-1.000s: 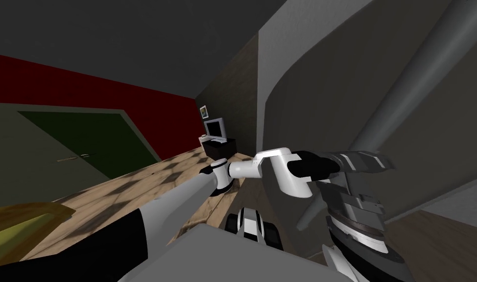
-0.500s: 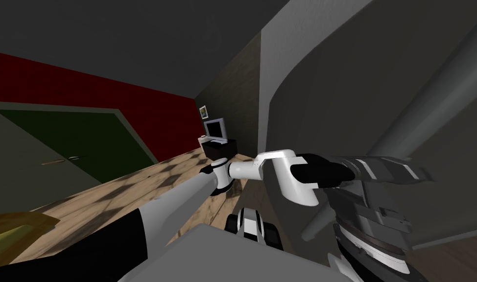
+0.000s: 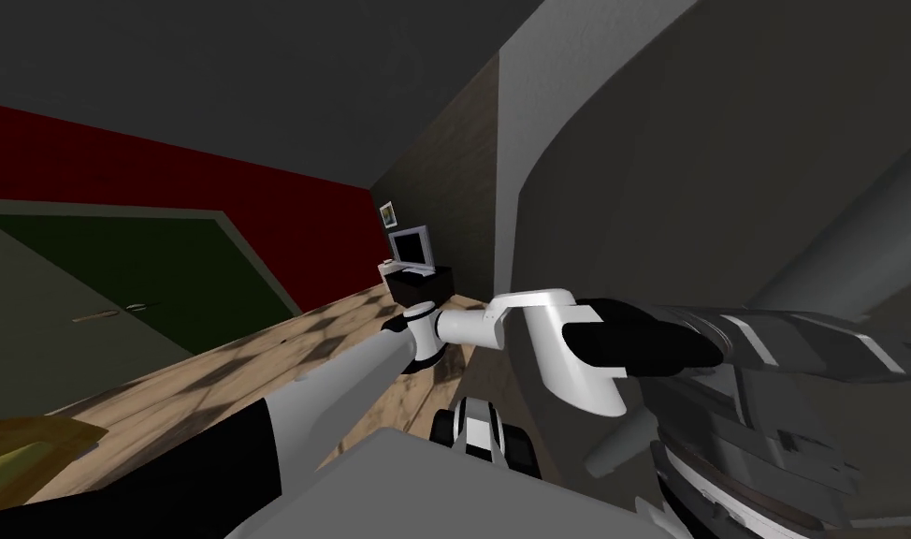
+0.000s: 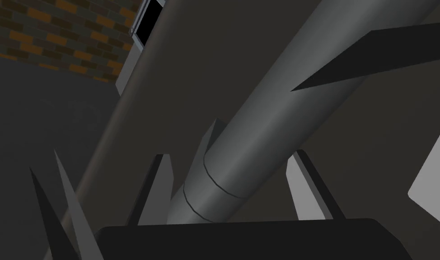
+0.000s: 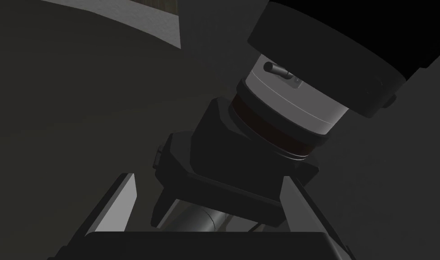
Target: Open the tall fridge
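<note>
Handle [image 4: 259, 117] apparently loose between left fingers [image 4: 162, 192]

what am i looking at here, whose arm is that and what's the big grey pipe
This is a simulated household robot with two arms, working on opening a tall fridge. The wide picture is from a camera on its head: its left arm reaches out to the dark grey fridge door. Far across the wooden floor stands a monitor. The other two pictures are from cameras on its hands. The left one looks along the left claw: your pipe is the fridge handle, running between its two open fingers. The right one looks along the right claw, also open and holding nothing, at the left arm's wrist close ahead.
</note>
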